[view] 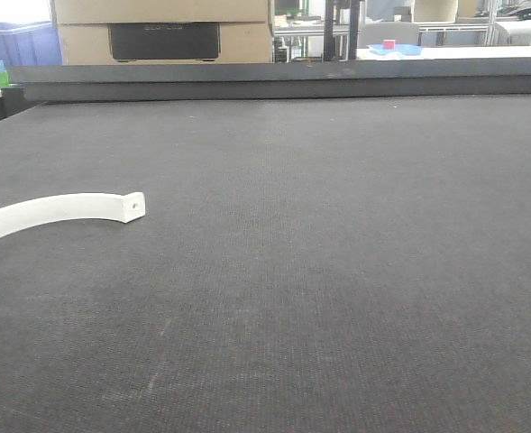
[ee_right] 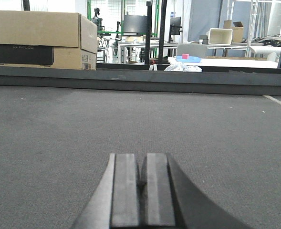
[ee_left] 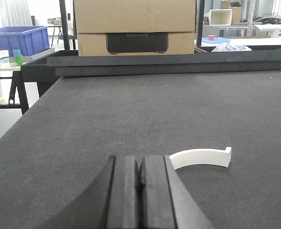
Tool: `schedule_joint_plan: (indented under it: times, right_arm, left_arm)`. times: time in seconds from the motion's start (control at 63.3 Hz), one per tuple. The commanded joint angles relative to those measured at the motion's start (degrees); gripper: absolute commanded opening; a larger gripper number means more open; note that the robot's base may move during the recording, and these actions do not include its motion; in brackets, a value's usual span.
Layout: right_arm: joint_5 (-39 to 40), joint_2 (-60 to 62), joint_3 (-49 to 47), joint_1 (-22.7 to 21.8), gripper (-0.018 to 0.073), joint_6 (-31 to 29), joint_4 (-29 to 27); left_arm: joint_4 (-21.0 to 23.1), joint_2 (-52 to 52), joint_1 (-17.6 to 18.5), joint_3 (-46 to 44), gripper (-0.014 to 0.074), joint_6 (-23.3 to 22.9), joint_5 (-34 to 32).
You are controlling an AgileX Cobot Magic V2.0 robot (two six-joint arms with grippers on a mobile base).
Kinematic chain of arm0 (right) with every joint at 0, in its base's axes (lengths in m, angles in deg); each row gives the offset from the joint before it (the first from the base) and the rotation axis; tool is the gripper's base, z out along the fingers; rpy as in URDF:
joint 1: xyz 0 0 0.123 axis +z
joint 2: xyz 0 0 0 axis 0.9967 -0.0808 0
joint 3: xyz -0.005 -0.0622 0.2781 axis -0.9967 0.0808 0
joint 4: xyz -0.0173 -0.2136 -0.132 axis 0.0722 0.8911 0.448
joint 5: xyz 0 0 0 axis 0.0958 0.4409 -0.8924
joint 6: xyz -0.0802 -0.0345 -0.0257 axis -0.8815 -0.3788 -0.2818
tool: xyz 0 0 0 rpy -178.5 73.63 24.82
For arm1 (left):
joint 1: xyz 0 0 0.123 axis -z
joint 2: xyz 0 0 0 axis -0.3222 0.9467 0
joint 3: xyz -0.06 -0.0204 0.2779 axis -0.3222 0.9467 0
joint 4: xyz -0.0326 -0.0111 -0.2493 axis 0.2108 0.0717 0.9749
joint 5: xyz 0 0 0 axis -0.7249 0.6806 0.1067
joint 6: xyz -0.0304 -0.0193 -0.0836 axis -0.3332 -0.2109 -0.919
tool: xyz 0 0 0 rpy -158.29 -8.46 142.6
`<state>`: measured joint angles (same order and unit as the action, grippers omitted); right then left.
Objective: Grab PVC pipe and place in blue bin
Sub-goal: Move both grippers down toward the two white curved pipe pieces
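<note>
Bin (ee_left: 18,39): blue crate, upper left of the left wrist view, off the table (view: 337,271) on a stand beyond its far left corner; also cut off at the upper left edge of the front view; probably the target, though no other blue bin of that size in sight to compare.
Pipe (view: 58,211): white arc lying flat on the dark mat, left middle of the front view, running off the left edge, squared end with its small hole pointing right; in the left wrist view lower right of centre (ee_left: 200,158), just beside and ahead of the left gripper, not touching it.
Box (ee_left: 133,24): cardboard, top centre, behind the far rim; no part in the task.
Done: nothing yet, judged from the pipe lying free and well apart from the bin.
Left to do: reach, grasp, lift, carry to the upper left, release. The whole task, in short.
Left gripper (ee_left: 140,172): bottom centre, pads pressed together, nothing between them, touching nothing visible; needs opening before any grasp.
Right gripper (ee_right: 141,177): bottom centre of its own view, pads likewise shut with only a thin seam, empty, bare mat ahead, no pipe in sight.
</note>
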<state>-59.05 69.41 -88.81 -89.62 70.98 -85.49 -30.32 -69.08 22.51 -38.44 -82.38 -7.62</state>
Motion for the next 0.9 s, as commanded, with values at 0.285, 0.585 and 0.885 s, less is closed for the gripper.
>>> schedule_joint_plan:
  times: [0.285,0.585,0.885]
  right_arm:
    - [0.89,0.16,0.00,-0.07,-0.0169,-0.22,0.06]
    - [0.89,0.16,0.00,-0.07,-0.0169,-0.22,0.06]
    - [0.89,0.16,0.00,-0.07,-0.0169,-0.22,0.06]
  left_arm:
    - [-0.09,-0.27,-0.16,-0.06,-0.0111,-0.29,-1.35]
    - [-0.09,-0.27,-0.16,-0.06,-0.0111,-0.29,-1.47]
    - [-0.09,-0.27,-0.16,-0.06,-0.0111,-0.29,-1.47]
